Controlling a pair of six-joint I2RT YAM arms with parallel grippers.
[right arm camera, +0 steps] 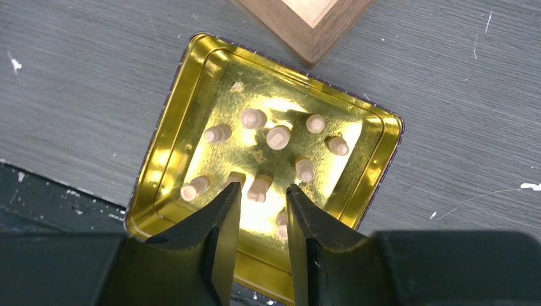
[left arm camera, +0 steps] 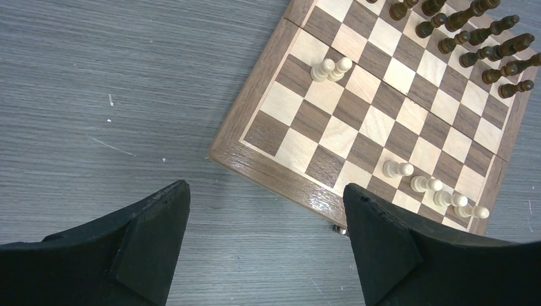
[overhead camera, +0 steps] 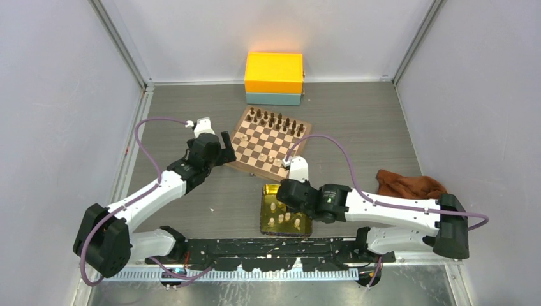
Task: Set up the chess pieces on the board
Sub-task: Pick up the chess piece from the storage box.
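Observation:
The board [overhead camera: 258,141] lies at the table's middle, turned at an angle. Dark brown pieces [left arm camera: 478,38] fill its far rows. Two cream chess pieces [left arm camera: 330,69] stand close together on one square, and several more [left arm camera: 426,184] line the second row from the near edge. My left gripper [left arm camera: 265,188] is open wide and empty, over bare table just off the board's [left arm camera: 338,137] near left border. My right gripper [right arm camera: 263,187] hangs over the gold tin tray [right arm camera: 169,134], fingers a narrow gap apart and holding nothing. Several cream pieces [right arm camera: 278,137] lie in the tray; one [right arm camera: 258,189] lies below the gap.
An orange and teal box [overhead camera: 274,78] stands behind the board at the back wall. A brown cloth [overhead camera: 408,185] lies at the right, by my right arm. The tray [overhead camera: 263,217] sits near the front edge, close to the board's near corner [right arm camera: 306,25].

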